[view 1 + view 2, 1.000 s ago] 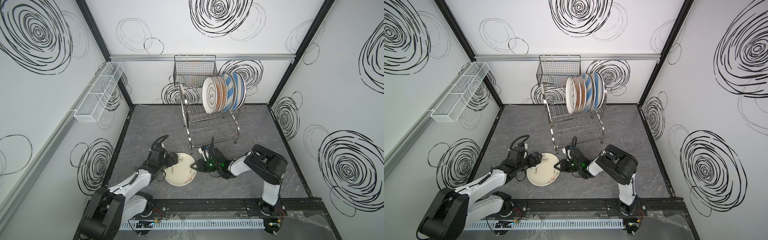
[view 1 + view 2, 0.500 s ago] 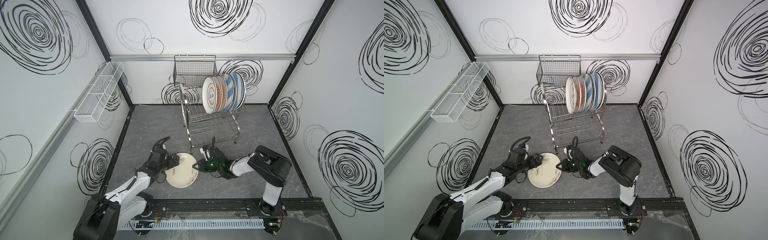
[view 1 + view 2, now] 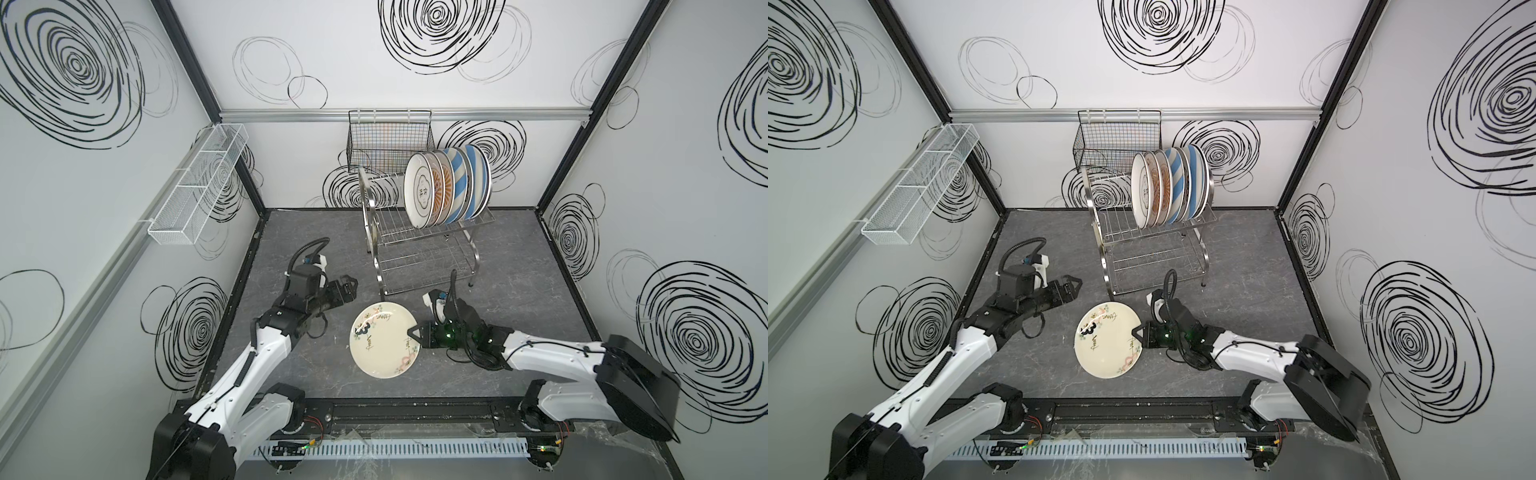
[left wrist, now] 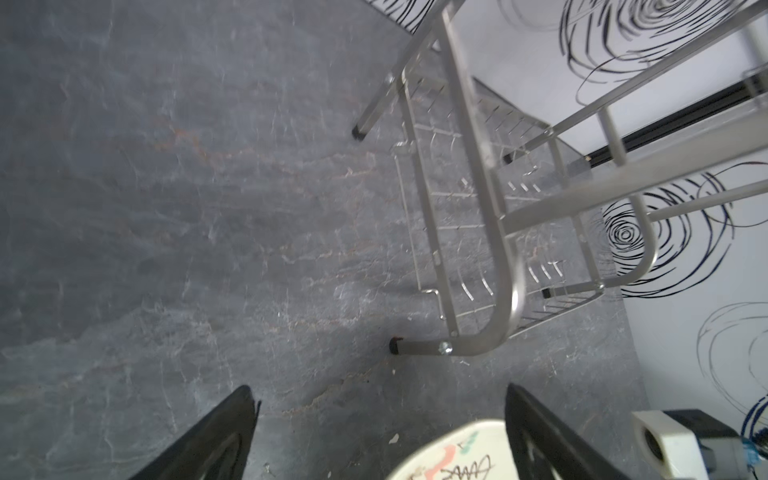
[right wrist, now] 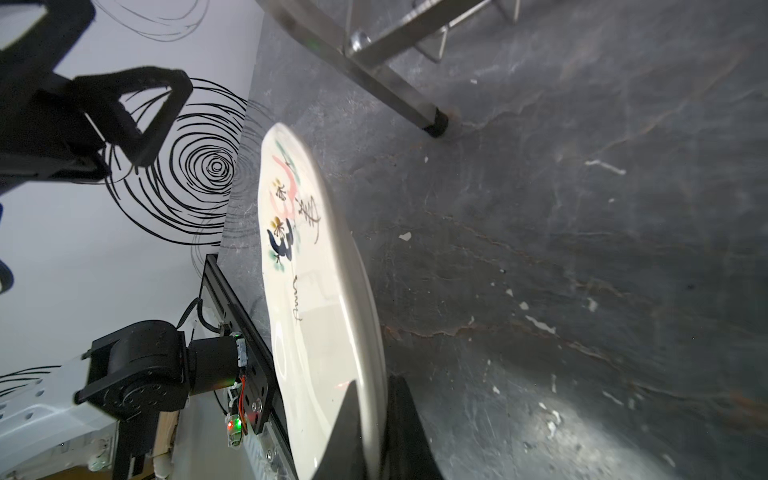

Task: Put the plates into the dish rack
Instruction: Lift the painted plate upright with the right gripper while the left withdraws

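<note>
Our right claw (image 3: 415,333) is pinching the rim of a cream plate (image 3: 380,340), with one finger on the upper face and one under it. The right wrist view shows this grip most clearly. We think the rim is chosen because a plate lying on the table (image 3: 519,291) offers no other place to hold. A hold at the edge also allows the plate to be turned upright later.

The plate is near the middle of the table's front edge, in front of the rack (image 3: 428,249). On the claw's side it seems tipped up a little. We cannot tell if the far rim touches the table.

Our left claw (image 3: 351,287) is spread wide and empty. It is near the opposite rim of the plate but apart from it. In our judgement it waits there to steady the plate if it slips.

The rack stands at the middle of the back edge. The other plates (image 3: 446,187) stand upright in its upper tier, packed toward one end. The slots beside them are free, so we expect this plate to go there.
</note>
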